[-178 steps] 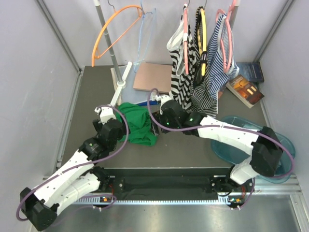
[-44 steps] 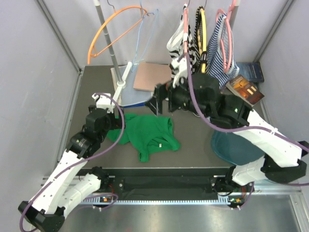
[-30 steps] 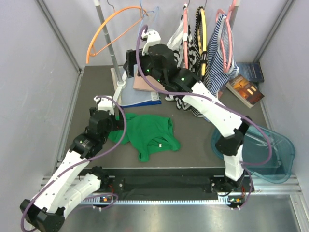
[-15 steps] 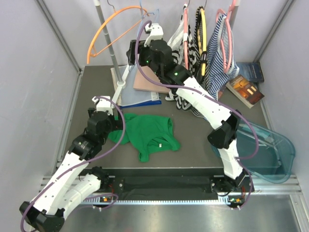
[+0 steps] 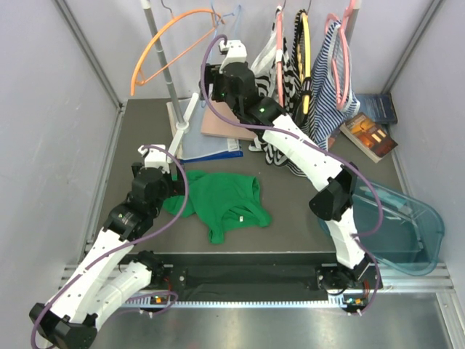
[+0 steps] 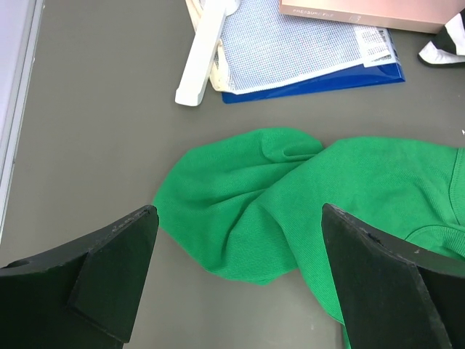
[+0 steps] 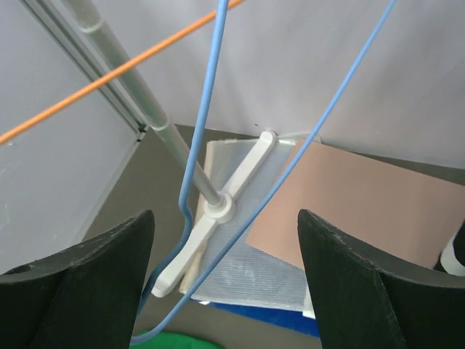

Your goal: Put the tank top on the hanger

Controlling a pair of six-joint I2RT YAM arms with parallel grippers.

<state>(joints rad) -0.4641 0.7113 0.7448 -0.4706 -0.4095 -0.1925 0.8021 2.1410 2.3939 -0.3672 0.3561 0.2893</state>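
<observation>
Top and wrist views, one moment. We see the tank top (image 5: 221, 203) lying crumpled but spread on the dark worktop (image 6: 87, 109), near the front edge and apart from the hanger (image 7: 205, 94); its white label (image 5: 238, 216) faces up. The left tool (image 6: 238, 218) is spread wide above the garment's left part, 1 finger to each side of the green fabric and gripping nothing (whether the fingertips touch the cloth we cannot tell). The right arm reaches to the back of the cell, where the right tool (image 7: 225, 218) is likewise wide apart in front of the light-blue hanger. In the wrist view, 2 of the hanger's wires pass between the fingers, unclamped. The hanger hangs beside an orange hanger (image 5: 171, 40), with the grey rack pole (image 7: 156, 120) behind it.
</observation>
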